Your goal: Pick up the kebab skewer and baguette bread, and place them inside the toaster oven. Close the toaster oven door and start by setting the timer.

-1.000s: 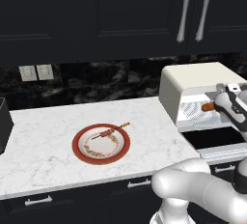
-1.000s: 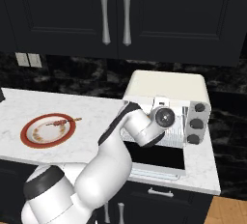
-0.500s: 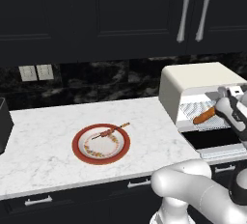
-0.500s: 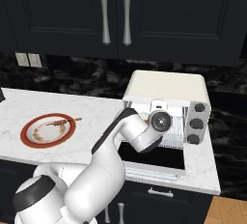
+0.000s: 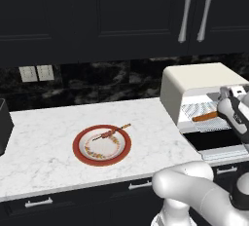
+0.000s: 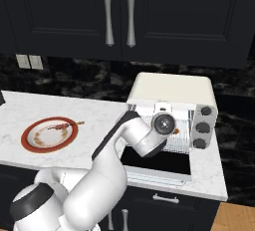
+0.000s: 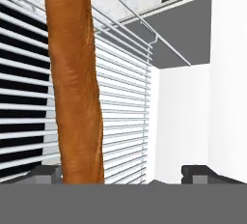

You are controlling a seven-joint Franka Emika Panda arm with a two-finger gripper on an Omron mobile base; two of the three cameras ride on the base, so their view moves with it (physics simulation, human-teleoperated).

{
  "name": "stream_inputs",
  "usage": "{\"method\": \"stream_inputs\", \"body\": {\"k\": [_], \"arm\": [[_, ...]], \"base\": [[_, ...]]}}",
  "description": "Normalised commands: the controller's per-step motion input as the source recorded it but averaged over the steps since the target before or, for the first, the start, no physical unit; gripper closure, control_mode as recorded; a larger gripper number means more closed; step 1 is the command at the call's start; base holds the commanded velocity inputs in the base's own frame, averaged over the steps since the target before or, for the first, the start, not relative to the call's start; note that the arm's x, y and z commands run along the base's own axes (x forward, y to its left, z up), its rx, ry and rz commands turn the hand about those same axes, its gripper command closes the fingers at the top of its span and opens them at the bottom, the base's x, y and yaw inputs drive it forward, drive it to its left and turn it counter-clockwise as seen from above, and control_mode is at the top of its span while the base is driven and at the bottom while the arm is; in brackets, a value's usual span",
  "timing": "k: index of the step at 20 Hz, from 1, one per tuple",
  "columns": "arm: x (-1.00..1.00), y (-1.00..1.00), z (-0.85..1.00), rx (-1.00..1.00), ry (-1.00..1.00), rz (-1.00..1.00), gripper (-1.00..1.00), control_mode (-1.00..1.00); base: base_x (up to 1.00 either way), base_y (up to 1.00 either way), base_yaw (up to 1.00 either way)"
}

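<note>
Baguette bread (image 5: 204, 117) lying on the wire rack (image 7: 120, 102) inside the toaster oven (image 5: 194, 86); gripper (image 7: 130, 174) spread wide, grasping nothing. Kebab skewer (image 5: 112, 132) rests on plate (image 5: 80, 147), bench (image 5: 44, 142).

Baguette bread (image 5: 205, 117) on toaster oven (image 5: 194, 81) rack, kebab skewer (image 5: 113, 132) on plate (image 5: 80, 144)

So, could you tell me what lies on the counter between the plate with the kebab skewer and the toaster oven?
Nothing: in the left base view, only bare white marble counter lies between the plate, which carries the kebab skewer, and the toaster oven.
</note>
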Motion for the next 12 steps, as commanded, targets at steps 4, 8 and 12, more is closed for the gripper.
{"method": "stream_inputs", "body": {"k": [4,8,12], "arm": [[-0.26,0.11,0.75,0.0,0.06,0.07,-1.0,-1.0],[-0.23,0.69,0.91,0.0,0.19,0.08,-1.0,-1.0],[-0.48,0.96,0.57,0.0,0.29,0.04,-1.0,-1.0]], "base": [[0.0,0.0,0.0],[0.0,0.0,0.0],[0.0,0.0,0.0]]}}
